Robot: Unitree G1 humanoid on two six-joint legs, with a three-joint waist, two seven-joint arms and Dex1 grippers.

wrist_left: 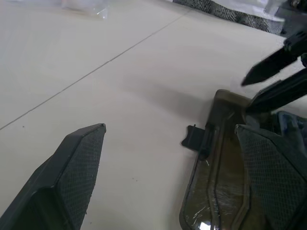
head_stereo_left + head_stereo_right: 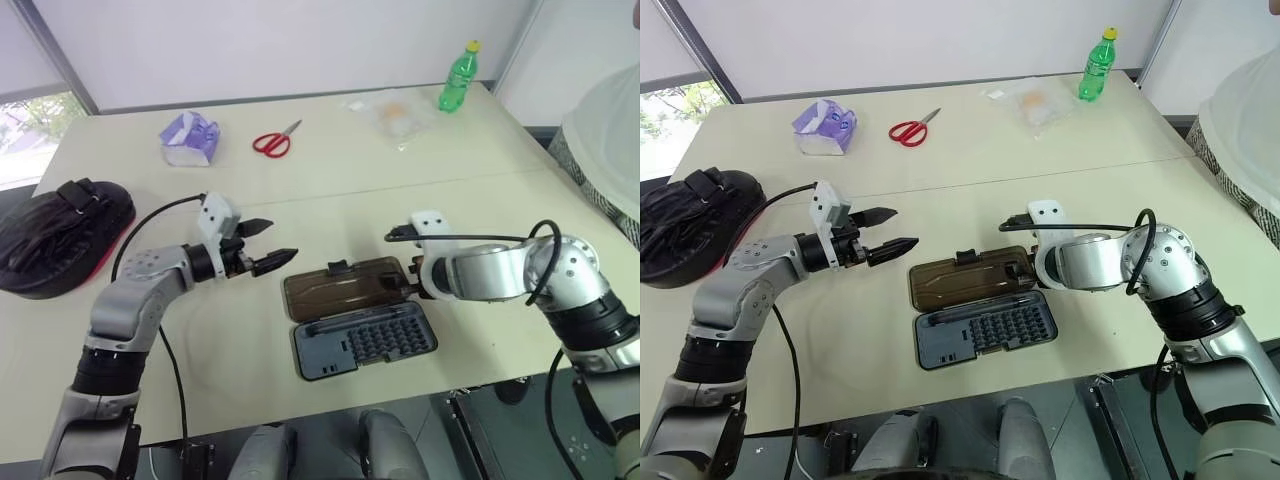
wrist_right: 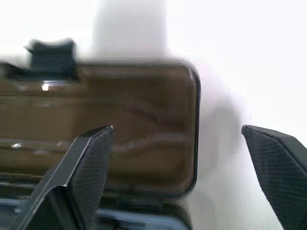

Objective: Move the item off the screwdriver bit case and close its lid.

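The item, a black padded mitt (image 2: 60, 235) with a red edge, lies at the table's left edge, well away from the case. The screwdriver bit case lies open near the front edge: grey tray (image 2: 365, 342) with rows of bits, and the smoky-brown lid (image 2: 345, 287) folded flat behind it. My left gripper (image 2: 275, 243) hovers open just left of the lid, with nothing between its fingers. Over the lid's right end (image 3: 120, 124) my right gripper (image 3: 184, 167) stands open, one finger (image 3: 91, 163) above the lid and the other (image 3: 278, 163) past its edge. The latch tab (image 3: 50, 55) sticks out from the lid's far side.
A purple tissue pack (image 2: 190, 138), red scissors (image 2: 275, 142), a clear plastic bag (image 2: 395, 115) and a green bottle (image 2: 458, 78) sit along the back of the table. A person (image 2: 610, 130) stands at the right edge.
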